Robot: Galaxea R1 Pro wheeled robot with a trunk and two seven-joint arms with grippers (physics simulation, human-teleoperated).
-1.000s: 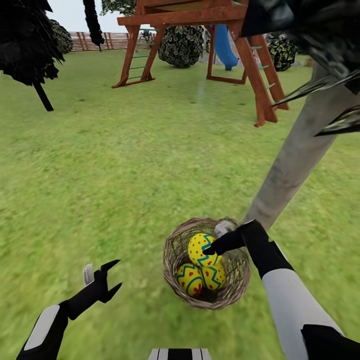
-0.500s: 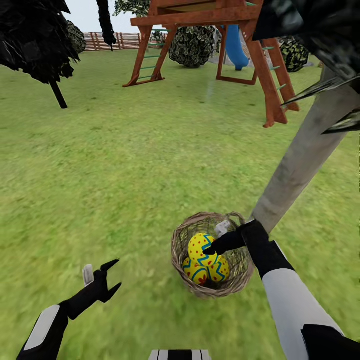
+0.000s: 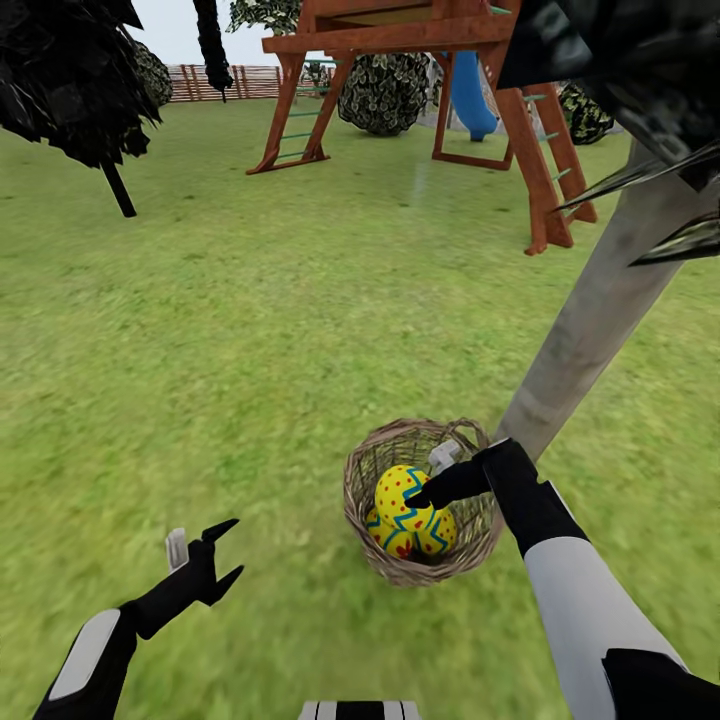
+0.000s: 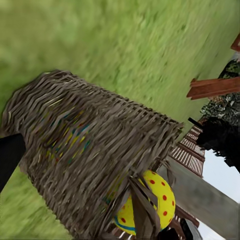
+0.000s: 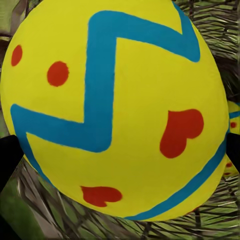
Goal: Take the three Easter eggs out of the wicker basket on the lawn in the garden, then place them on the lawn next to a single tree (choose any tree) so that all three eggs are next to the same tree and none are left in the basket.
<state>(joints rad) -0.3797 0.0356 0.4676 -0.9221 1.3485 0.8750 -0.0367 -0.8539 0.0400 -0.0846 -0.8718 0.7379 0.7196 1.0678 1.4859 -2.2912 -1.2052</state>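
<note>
The wicker basket (image 3: pixel 470 555) stands on the lawn (image 3: pixel 250 350) right by the foot of the pale tree trunk (image 3: pixel 590 320). My right gripper (image 3: pixel 428 478) reaches over the rim and is shut on the top Easter egg (image 3: pixel 398 500), held just above the two other eggs (image 3: pixel 385 532) in the basket. This held egg (image 5: pixel 120 100) looms large in the right wrist view, with a dark finger (image 5: pixel 7 155) at its side. Open and holding nothing, my left gripper (image 3: pixel 235 547) hovers over grass left of the basket. Its wrist view looks at the basket's side (image 4: pixel 90 150) and the egg (image 4: pixel 150 197).
A wooden playset (image 3: pixel 400 40) with a blue slide (image 3: pixel 470 90) stands far ahead, with bushes behind it. A dark thin-trunked tree (image 3: pixel 90 110) is at the far left before the slat fence (image 3: pixel 200 80). Dark foliage (image 3: pixel 640 60) hangs over the right.
The whole picture has shifted as the camera moved. The basket now lies slightly farther from me, while the right gripper and its egg keep their place. The left gripper is unchanged.
</note>
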